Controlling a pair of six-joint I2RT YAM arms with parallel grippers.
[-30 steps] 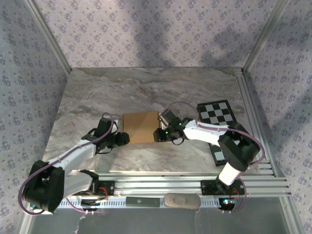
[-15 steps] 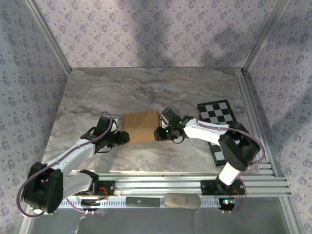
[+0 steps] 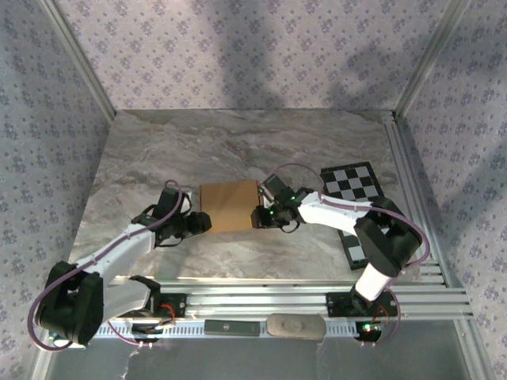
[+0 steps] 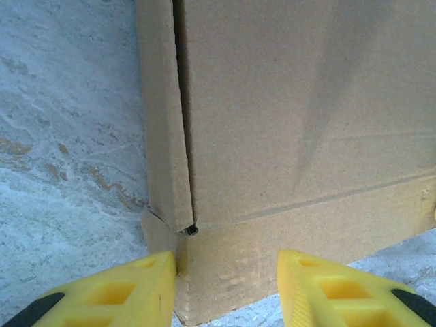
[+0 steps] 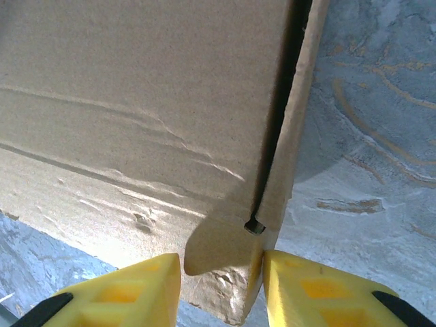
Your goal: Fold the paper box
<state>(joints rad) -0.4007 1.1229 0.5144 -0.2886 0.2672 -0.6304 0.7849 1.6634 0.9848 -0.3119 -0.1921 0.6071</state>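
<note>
- The paper box [image 3: 228, 206] sits on the table [image 3: 238, 142] between both arms.
- The left claw [image 4: 226, 289] is spread at one corner.
- The right claw [image 5: 221, 289] is spread at another corner.
- The checkered board [image 3: 352, 182] lies well right.

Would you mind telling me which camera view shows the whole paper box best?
The top external view: the paper box appears whole there, a tan rectangle lying on the marble table. The left wrist view shows a close-up of one corner and a side seam; the right wrist view shows another corner, creased.
</note>
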